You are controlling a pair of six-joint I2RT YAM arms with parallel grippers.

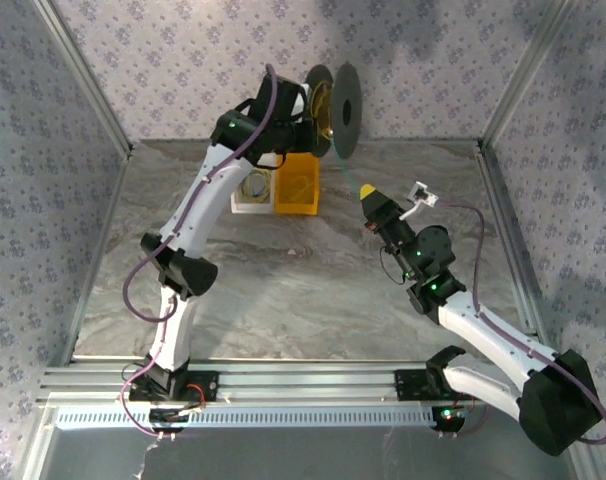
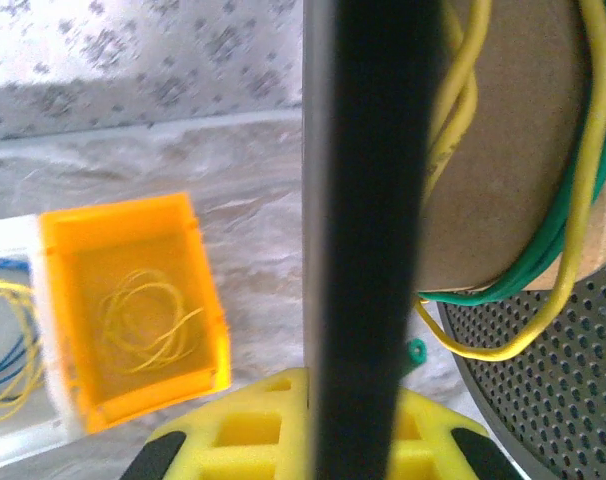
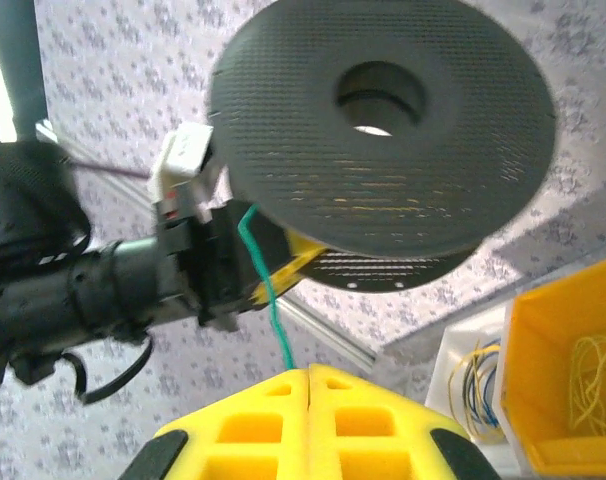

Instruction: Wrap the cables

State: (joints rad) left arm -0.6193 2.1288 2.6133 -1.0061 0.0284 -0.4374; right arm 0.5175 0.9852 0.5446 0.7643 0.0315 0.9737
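Gripping spool flange (image 2: pixel 368 240), left jaws cut off, right jaws pinching teal cable (image 3: pixel 275 310)

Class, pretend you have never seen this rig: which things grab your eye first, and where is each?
The dark spool, held aloft over the far end of the table by the left gripper, stands out most. A green cable runs from it into the shut right gripper. An orange bin of yellow wire loops sits on the table nearby.
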